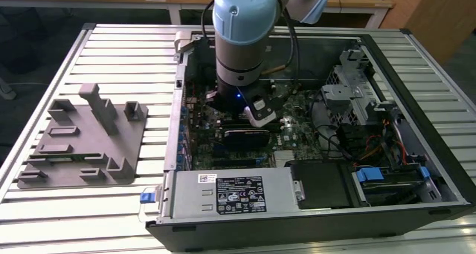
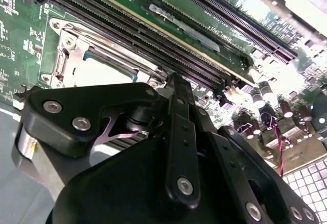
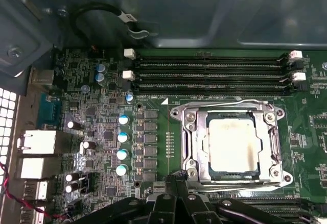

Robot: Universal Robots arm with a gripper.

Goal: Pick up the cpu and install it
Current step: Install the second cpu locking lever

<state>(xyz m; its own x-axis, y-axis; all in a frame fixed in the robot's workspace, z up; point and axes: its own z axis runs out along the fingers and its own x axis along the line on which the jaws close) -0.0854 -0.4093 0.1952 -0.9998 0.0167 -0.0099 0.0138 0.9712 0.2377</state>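
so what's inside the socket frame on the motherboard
In the first wrist view the cpu sits flat inside the metal socket frame, its pale, smudged top showing. Whatever lies under the chip is covered. The end effector hangs beside the frame's edge.

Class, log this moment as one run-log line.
arm: inside computer case | gripper: beside socket | cpu: seated in socket
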